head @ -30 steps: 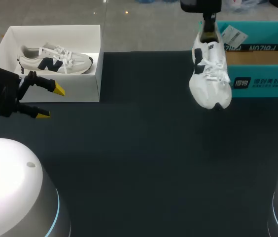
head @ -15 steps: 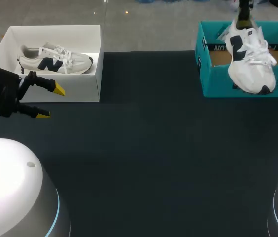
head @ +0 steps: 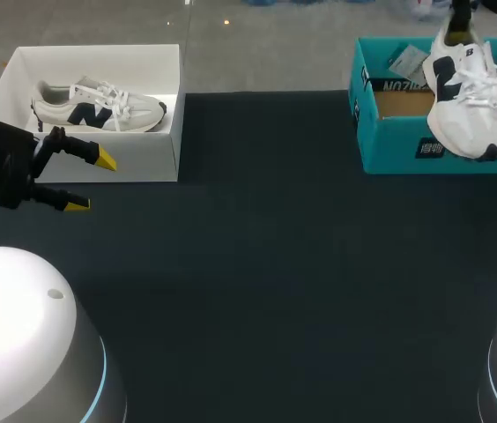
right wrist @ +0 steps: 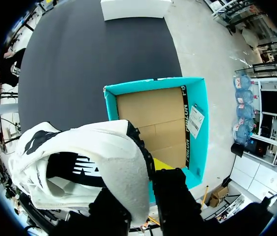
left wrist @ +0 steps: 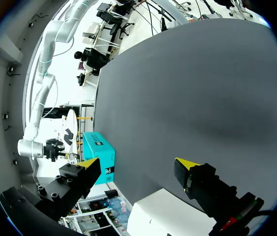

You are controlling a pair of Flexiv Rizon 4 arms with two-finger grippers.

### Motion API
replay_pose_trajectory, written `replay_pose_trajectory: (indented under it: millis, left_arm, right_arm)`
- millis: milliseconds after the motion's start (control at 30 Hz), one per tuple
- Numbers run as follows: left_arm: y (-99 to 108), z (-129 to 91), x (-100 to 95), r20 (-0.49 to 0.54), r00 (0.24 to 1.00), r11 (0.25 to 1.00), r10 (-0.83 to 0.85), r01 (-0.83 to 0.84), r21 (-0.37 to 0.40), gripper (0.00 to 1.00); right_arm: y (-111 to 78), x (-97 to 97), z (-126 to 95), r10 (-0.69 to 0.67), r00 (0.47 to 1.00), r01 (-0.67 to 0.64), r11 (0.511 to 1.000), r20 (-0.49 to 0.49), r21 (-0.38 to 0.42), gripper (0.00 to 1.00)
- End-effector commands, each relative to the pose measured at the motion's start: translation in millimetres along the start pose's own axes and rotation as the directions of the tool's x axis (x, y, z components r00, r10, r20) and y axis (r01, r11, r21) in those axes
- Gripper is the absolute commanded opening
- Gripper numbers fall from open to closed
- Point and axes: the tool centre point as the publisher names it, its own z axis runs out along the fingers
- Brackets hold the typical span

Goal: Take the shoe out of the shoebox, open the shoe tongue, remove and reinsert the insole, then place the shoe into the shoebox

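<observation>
A white shoe with dark side marks hangs toe-down over the teal shoebox at the back right. My right gripper is shut on its heel collar. In the right wrist view the shoe's heel sits pinched between the fingers of the right gripper, with the open shoebox below, its cardboard floor bare. My left gripper stands open at the left, in front of a white box, holding nothing. From the left wrist view, the left gripper faces the shoebox and the shoe far across the table.
A white box at the back left holds a second white shoe. It appears also in the right wrist view as the white box far ahead. Dark tabletop spreads between the two boxes.
My right arm has carried the shoe to the right, from in front of the teal box's left end to above the box. The left arm has not moved.
</observation>
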Motion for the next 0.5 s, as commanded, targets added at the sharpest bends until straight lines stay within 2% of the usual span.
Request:
replay_pose_trajectory:
  millis: [33,300,400,500]
  left_arm:
    - [-0.3,0.1,-0.7,-0.005,1.0,1.0,-0.001,0.001,-0.001,1.0]
    - [-0.3,0.1,-0.7,-0.005,1.0,1.0,-0.001,0.001,-0.001,1.0]
    - [-0.3,0.1,-0.7,-0.005,1.0,1.0,-0.001,0.001,-0.001,1.0]
    - [-0.3,0.1,-0.7,-0.005,1.0,1.0,-0.001,0.001,-0.001,1.0]
  right_arm:
    - [-0.4,-0.6,-1.5,0.0,1.0,0.0,1.0,-0.002,0.001,0.0]
    - [-0.4,-0.6,-1.5,0.0,1.0,0.0,1.0,-0.002,0.001,0.0]
    - [-22.8,-18.9,8.5,-0.004,1.0,0.003,1.0,-0.022,-0.006,0.0]
    - [-48.3,-38.8,17.0,-0.003,0.998,-0.001,0.998,-0.064,-0.056,0.0]
